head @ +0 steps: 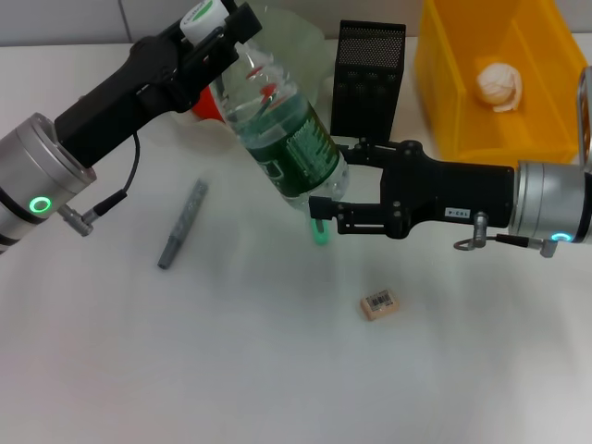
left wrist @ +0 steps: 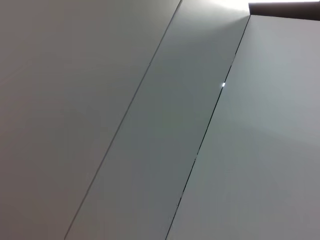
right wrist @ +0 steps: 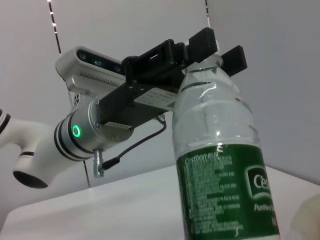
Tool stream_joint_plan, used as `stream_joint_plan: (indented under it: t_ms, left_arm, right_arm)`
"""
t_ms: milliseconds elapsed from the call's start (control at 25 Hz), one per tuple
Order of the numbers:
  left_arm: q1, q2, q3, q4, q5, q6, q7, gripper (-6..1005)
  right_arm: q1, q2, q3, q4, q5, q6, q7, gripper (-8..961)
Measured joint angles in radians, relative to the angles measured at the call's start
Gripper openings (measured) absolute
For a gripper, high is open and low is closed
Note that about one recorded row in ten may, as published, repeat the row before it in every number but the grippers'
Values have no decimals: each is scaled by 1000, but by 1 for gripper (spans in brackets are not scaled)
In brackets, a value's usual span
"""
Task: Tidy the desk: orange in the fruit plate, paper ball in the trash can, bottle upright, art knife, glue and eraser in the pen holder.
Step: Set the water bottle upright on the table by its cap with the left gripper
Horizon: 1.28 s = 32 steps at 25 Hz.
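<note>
A clear bottle (head: 287, 139) with a green label and white cap hangs tilted above the desk. My left gripper (head: 220, 26) is shut on its cap and neck; the right wrist view shows this gripper (right wrist: 210, 47) at the bottle's (right wrist: 220, 150) top. My right gripper (head: 333, 178) is open beside the bottle's base, on the right. A green glue stick (head: 320, 233) lies just below that gripper. A grey art knife (head: 182, 224) lies at left, and an eraser (head: 380, 304) lies in front. The orange (head: 205, 104) is partly hidden behind my left arm.
A black mesh pen holder (head: 368, 79) stands at the back centre. The yellow trash can (head: 444, 102) at back right holds a paper ball (head: 499, 85). A pale green fruit plate (head: 301, 37) sits behind the bottle. The left wrist view shows only wall panels.
</note>
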Motion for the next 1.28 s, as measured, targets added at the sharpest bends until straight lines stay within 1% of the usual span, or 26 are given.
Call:
stream_joint_plan:
  t_ms: [320, 600, 880, 1120, 1280]
  left_arm:
    - [2, 0, -4, 23, -8, -25, 7, 435]
    - [11, 1, -7, 52, -13, -54, 16, 436]
    - [34, 4, -26, 88, -13, -106, 92, 435]
    - [62, 5, -55, 103, -13, -178, 201, 436]
    - [67, 5, -60, 106, -13, -197, 228, 436]
  right_arm:
    - [-6, 0, -23, 4, -3, 40, 4, 765]
    - [-14, 0, -25, 5, -3, 47, 4, 766]
    - [-27, -1, -24, 5, -3, 71, 6, 766]
    - [-40, 0, -24, 4, -3, 87, 0, 766]
    - [-41, 0, -25, 4, -3, 87, -1, 766]
